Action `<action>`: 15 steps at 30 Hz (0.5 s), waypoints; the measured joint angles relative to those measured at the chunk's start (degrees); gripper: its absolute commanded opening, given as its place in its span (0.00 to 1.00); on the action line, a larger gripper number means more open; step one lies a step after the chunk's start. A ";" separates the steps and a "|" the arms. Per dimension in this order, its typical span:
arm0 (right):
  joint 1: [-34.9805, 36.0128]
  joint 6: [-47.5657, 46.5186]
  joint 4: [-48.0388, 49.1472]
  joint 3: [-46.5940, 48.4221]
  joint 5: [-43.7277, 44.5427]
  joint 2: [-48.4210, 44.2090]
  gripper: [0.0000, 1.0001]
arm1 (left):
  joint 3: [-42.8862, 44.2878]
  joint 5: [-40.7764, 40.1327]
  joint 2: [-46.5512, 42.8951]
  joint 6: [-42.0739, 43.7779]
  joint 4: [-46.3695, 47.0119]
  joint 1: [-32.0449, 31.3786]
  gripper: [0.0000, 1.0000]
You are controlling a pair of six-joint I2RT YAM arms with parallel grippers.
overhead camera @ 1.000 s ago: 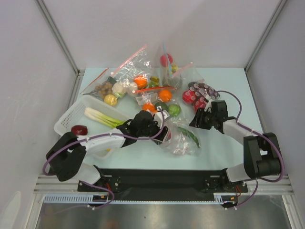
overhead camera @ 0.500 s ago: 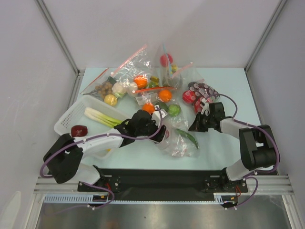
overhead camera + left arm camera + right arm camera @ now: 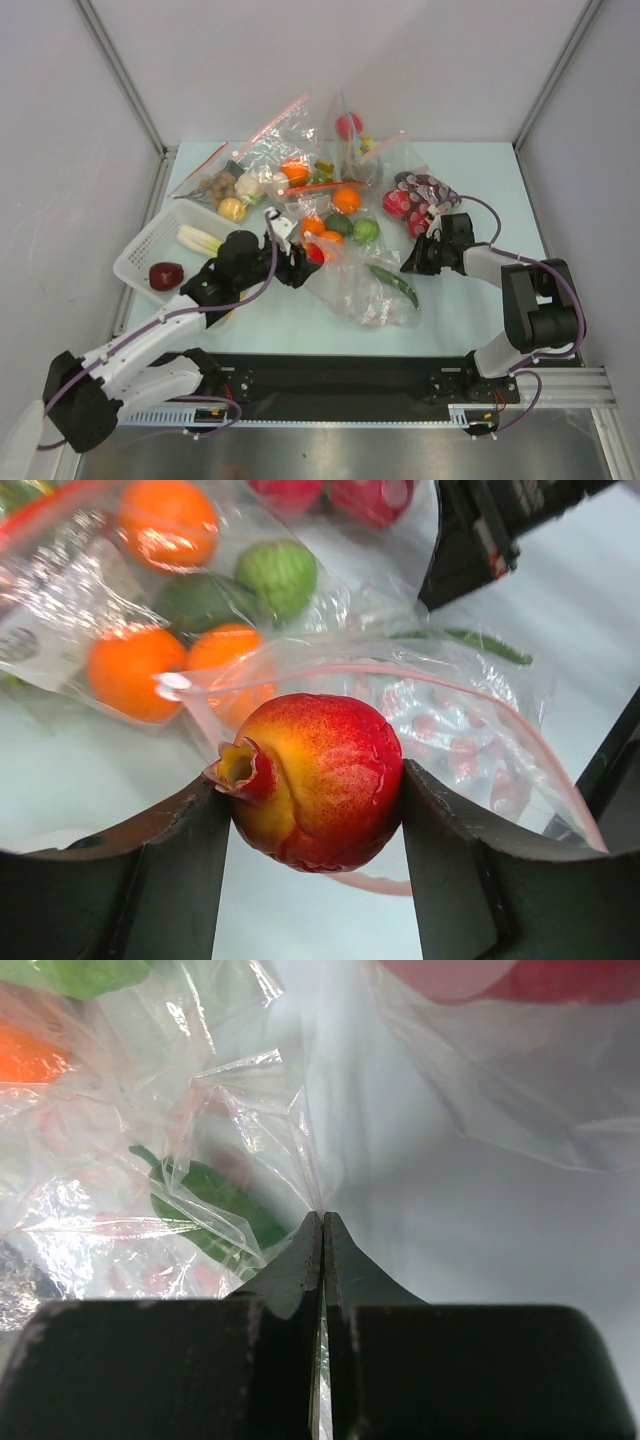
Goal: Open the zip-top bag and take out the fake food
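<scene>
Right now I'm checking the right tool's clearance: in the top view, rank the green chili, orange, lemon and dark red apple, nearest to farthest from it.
1. Green chili, under the zip-top bag plastic, just left of the right tool.
2. Orange, farther back among the bags.
3. Lemon, back left.
4. Dark red apple, in the white basket, far left.

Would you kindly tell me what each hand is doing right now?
Left hand: holding the toy pomegranate.
Right hand: closed on the zip-top bag plastic.

Clear crinkly plastic zip-top bag [image 3: 360, 295], glossy smooth plastic fake pomegranate [image 3: 318, 780], matt pale table [image 3: 490, 180]
</scene>
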 measured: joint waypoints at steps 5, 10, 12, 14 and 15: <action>-0.15 0.02 -0.04 0.00 0.68 0.15 0.00 | -0.28 -0.98 -7.61 -1.49 -1.73 2.75 0.65; -0.15 0.04 -0.13 0.00 0.81 0.15 0.00 | -0.28 -8.98 -9.84 -4.22 -5.33 9.01 0.73; -0.15 0.02 -0.22 0.00 0.79 0.11 0.00 | -0.35 -13.90 -10.10 -6.67 -7.56 13.97 0.74; -0.15 0.02 -0.24 0.00 0.79 0.11 0.00 | -1.62 -19.39 -11.80 -9.51 -8.98 19.39 0.80; -0.15 0.02 -0.24 0.00 0.79 0.09 0.00 | -2.89 -21.81 -13.55 -10.88 -9.07 21.73 0.80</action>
